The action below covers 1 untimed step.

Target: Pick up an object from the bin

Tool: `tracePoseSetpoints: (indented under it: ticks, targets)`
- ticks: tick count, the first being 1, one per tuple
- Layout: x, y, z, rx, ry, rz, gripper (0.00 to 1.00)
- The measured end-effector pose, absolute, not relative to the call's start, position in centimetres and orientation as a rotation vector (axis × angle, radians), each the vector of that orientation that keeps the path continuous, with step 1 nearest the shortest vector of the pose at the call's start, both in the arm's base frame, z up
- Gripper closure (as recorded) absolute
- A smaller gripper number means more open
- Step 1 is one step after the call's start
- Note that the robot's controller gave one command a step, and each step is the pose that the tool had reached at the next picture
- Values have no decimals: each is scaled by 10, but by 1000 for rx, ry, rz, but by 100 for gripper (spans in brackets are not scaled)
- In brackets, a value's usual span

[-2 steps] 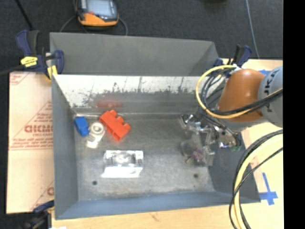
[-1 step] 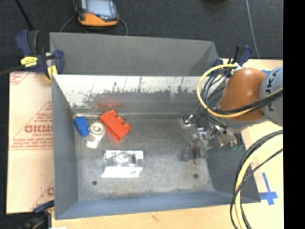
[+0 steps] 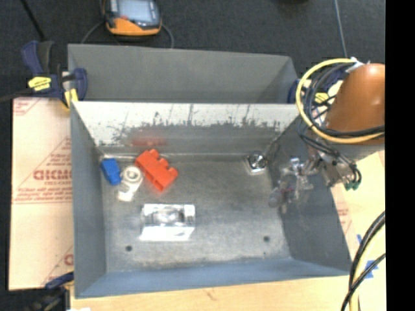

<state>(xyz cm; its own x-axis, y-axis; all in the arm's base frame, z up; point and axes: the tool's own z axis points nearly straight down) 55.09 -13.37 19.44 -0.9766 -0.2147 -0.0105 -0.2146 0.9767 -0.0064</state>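
Note:
My gripper (image 3: pixel 284 193) hangs low over the right side of the bin, close to the right wall. Just up and to its left, a small shiny metal piece (image 3: pixel 257 163) lies on the floor near the back wall, apart from the gripper. Nothing shows in the gripper's grasp.
At the left of the bin lie an orange toy brick (image 3: pixel 157 168), a small blue piece (image 3: pixel 110 171) and a white cylinder-like piece (image 3: pixel 130 181), close together. A clear plastic packet with a white card (image 3: pixel 168 220) rests in front of them. The arm with its orange dome reaches in over the right rim.

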Motion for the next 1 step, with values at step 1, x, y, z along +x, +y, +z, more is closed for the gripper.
tracePoseSetpoints:
  ticks: [1]
  targets:
    - [555,-131,280,-343,3110,-8,100]
